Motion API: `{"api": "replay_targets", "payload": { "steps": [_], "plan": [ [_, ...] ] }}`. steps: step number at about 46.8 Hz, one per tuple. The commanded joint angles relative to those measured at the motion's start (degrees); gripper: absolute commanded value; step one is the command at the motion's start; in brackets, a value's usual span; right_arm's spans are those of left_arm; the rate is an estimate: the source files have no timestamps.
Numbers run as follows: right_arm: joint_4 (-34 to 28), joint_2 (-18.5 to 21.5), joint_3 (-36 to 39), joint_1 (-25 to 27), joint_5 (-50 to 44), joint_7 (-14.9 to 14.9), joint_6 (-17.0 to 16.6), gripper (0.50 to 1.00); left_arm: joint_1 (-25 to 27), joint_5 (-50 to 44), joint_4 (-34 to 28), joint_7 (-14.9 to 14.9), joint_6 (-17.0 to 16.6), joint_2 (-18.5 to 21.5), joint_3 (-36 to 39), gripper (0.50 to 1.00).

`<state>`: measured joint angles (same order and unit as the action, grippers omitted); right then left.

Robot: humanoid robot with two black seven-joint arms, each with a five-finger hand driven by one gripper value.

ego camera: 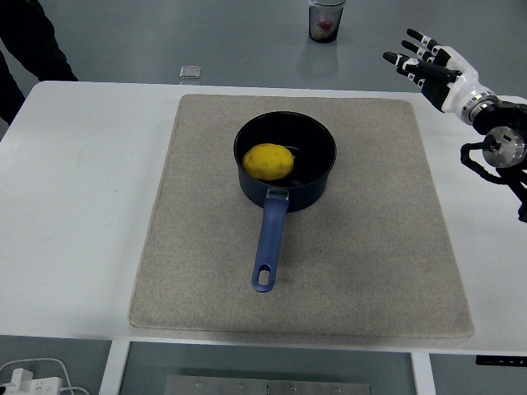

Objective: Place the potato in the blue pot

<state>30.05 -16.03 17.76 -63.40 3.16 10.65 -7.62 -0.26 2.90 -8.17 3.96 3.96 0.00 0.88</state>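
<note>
A blue pot (311, 141) stands at the middle of a beige mat (198, 247), its long handle (268, 244) pointing toward the table's near edge. A yellow potato (268, 162) lies inside the pot, on its left side. My right hand (422, 59) is raised at the upper right, above and beyond the mat's far right corner, well away from the pot. Its fingers are spread and it holds nothing. My left hand is out of view.
A small clear square object (190, 73) lies at the table's far edge. A cup (325, 20) stands on the floor beyond the table. A person's dark sleeve (29, 41) shows at the top left. White cables (33, 378) lie below the table's near edge.
</note>
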Motion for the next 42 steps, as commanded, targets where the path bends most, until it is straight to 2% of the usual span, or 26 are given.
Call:
{"api": "replay_targets", "payload": {
  "steps": [1,11,28,42],
  "plan": [
    [-0.08,0.47,1.75,0.74,0.01,-0.01,0.59,0.958,0.0,0.01,0.0,0.0,0.0,0.0,0.0,0.996],
    [-0.52,2.23,5.96,2.14,0.01,-1.51,3.14,0.958,0.0,0.01,-0.09,0.0,0.0,0.0,0.0,0.996],
    [-1.66,3.37,10.1,3.64,2.02,-1.6,4.02,0.958,0.0,0.01,-0.09,0.0,0.0,0.0,0.0,0.996],
    [-2.37,4.34,10.45,3.9,5.45,-0.98,7.27,0.958,0.0,0.01,-0.09,0.0,0.0,0.0,-0.09,0.996]
  ]
}}
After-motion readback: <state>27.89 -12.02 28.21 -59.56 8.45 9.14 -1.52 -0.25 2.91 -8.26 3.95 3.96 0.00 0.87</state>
